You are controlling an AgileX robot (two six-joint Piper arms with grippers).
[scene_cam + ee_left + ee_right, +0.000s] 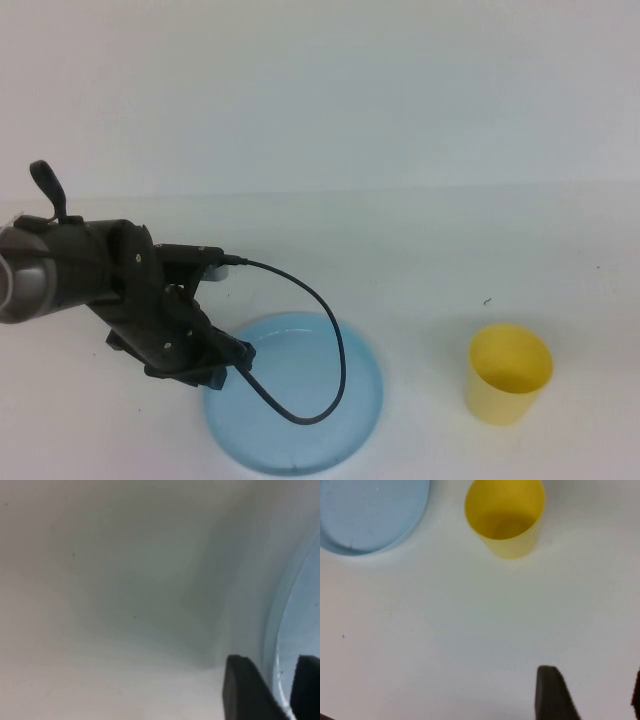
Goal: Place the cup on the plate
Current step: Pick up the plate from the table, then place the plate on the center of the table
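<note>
The yellow cup [510, 372] stands upright on the white table at the right, apart from the light blue plate [300, 400] at the front middle. My left gripper [222, 370] is low at the plate's left edge. In the left wrist view its two dark fingers stand a narrow gap apart [277, 680], with the plate's rim [280, 630] running between them. My right gripper [592, 690] is out of the high view. In the right wrist view it is open and empty over bare table, with the cup [505, 520] and the plate [370, 510] well ahead of it.
A black cable [320, 340] loops from my left arm over the plate. The white table [420, 260] ends at a white wall behind.
</note>
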